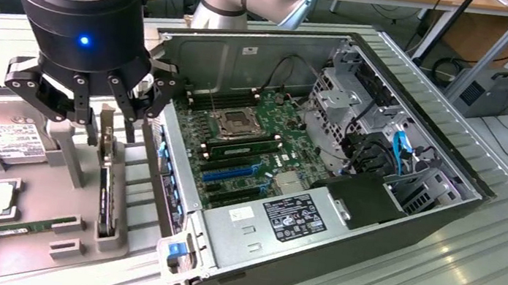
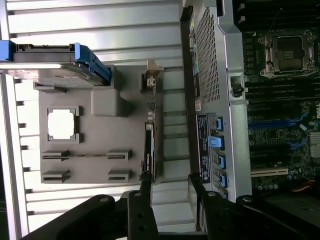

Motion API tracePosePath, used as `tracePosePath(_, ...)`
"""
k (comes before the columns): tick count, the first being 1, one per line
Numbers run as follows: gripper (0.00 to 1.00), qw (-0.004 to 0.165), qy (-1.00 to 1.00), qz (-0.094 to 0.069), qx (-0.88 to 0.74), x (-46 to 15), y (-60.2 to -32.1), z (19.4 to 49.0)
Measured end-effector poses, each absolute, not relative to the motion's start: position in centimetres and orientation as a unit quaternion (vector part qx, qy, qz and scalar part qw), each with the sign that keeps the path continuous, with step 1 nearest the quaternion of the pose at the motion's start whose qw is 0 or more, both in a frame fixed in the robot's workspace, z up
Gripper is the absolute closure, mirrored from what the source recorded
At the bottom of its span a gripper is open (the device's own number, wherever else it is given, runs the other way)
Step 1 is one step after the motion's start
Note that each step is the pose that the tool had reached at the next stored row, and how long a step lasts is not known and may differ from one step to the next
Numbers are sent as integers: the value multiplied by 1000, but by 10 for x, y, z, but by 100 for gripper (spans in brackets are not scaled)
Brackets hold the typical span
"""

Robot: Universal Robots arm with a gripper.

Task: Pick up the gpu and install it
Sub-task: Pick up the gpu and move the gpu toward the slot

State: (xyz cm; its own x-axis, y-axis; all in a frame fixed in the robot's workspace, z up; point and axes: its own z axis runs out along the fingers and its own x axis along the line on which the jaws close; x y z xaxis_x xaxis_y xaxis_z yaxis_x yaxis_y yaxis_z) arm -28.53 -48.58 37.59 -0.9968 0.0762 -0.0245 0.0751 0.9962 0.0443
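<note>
Gripper: My gripper (image 1: 99,122) hangs over the grey parts holder (image 1: 40,195), jaws partly open and holding nothing.

Gpu: The gpu (image 1: 106,197) stands on its long edge in a slot along the holder's side nearest the computer case (image 1: 363,208). Its silver bracket is at the end away from the gripper. It is not yet touched or lifted.

Step in hand: I judge this to be the approach for the pick.

Doing it well: In the wrist view one finger (image 2: 142,210) lines up almost over the card's thin top edge, and the other sits toward the case. I would centre the card between the pads before descending, keep them parallel to its flat faces, and grip the board rather than the bracket. The lift should be straight up, so the card does not bind in its slot.

Risk: The case wall is just beside the slot, so the outer finger has little room.

Exterior view adds: It shows the gripper's height above the card and the open case. It also shows the motherboard (image 1: 253,150) with its blue expansion slots (image 1: 230,172).

Wrist view adds: It shows the card edge-on as a dark strip, so I can see the sideways offset between the jaws. It also shows the holder's layout: the hard drive (image 2: 55,62), the processor (image 2: 62,124) and the RAM stick (image 2: 85,155) sit well apart from the gpu.
</note>
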Motion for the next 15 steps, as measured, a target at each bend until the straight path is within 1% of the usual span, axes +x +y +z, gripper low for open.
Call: tracePosePath(15,58,13,999,22,38,-285,-486,347)
